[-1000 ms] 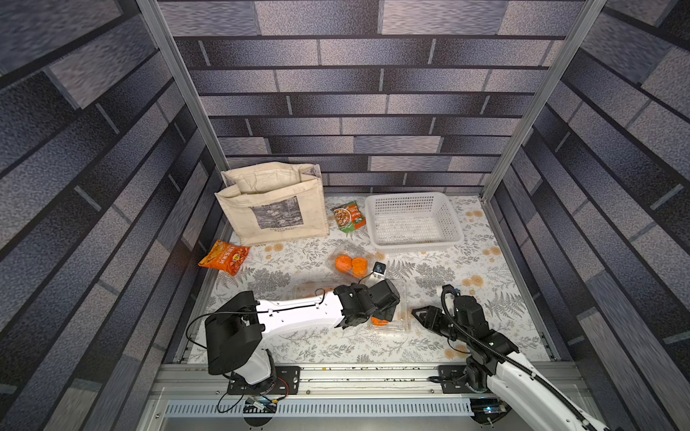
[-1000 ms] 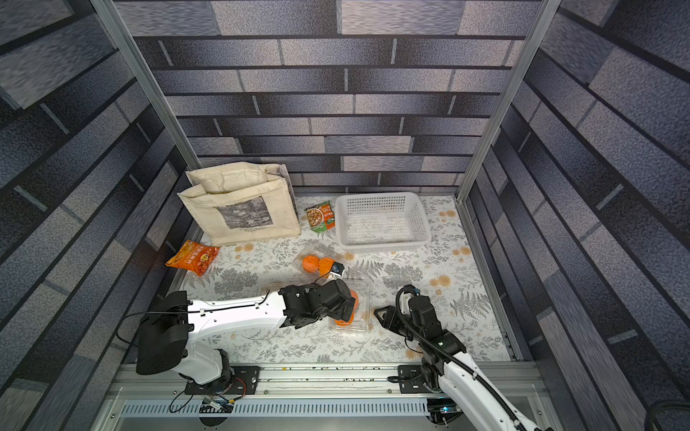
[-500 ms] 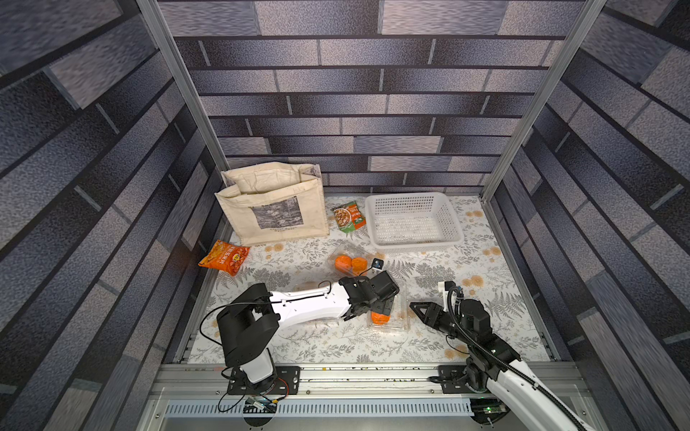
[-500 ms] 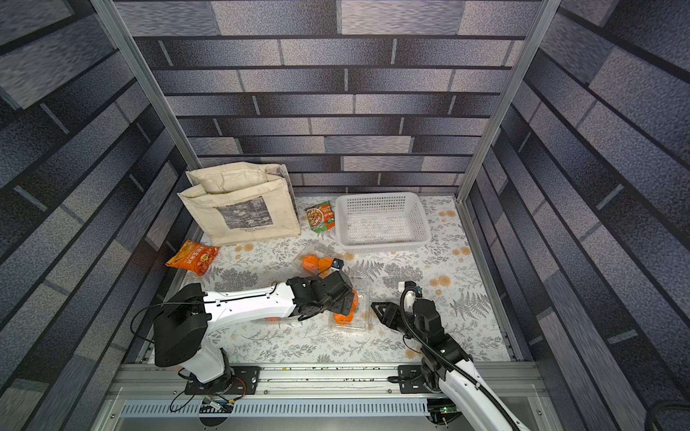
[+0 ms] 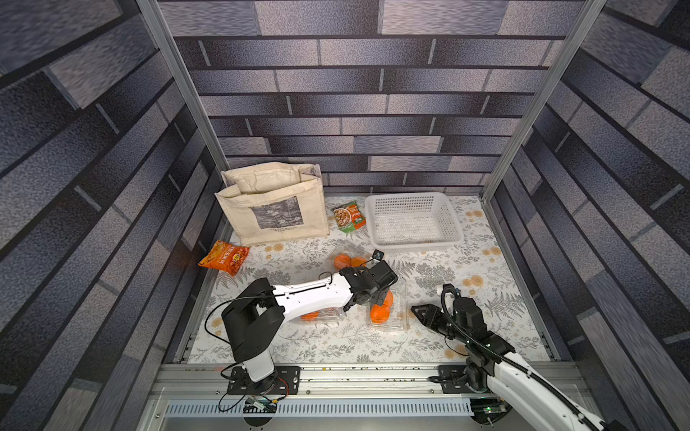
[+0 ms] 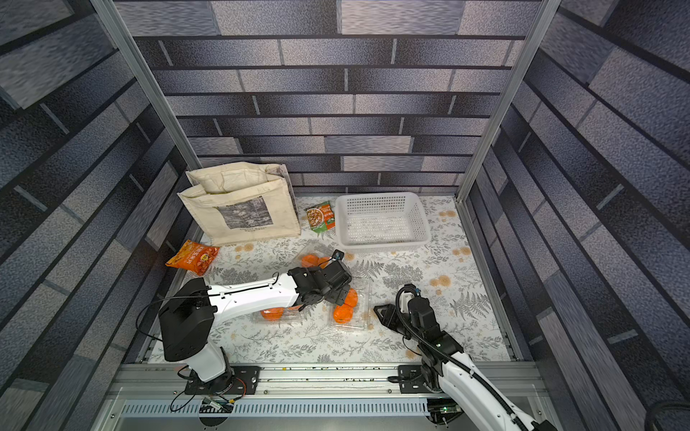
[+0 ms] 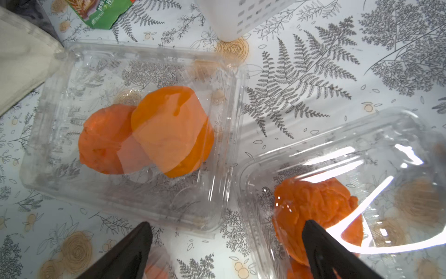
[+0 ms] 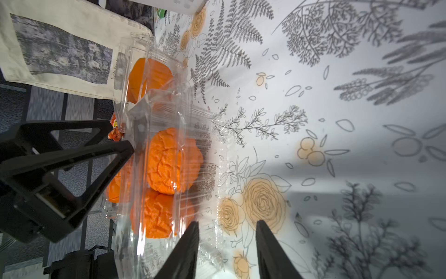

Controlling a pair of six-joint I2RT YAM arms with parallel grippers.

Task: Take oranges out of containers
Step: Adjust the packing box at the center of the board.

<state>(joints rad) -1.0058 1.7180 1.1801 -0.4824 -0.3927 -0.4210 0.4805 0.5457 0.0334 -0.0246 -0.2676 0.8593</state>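
Clear box (image 8: 169,116) just ahead of half-spread right gripper (image 8: 227,222), likely to brace it; left gripper (image 7: 225,223) spread wide above its orange (image 7: 313,203).

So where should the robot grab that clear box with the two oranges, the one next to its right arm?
Probably the thin flat rim of the box, on the edge nearest the right fingers, coming in low from that side. The box bulges over the oranges and looks too wide for the fingers, but its rim sticks out like a lip to pinch.
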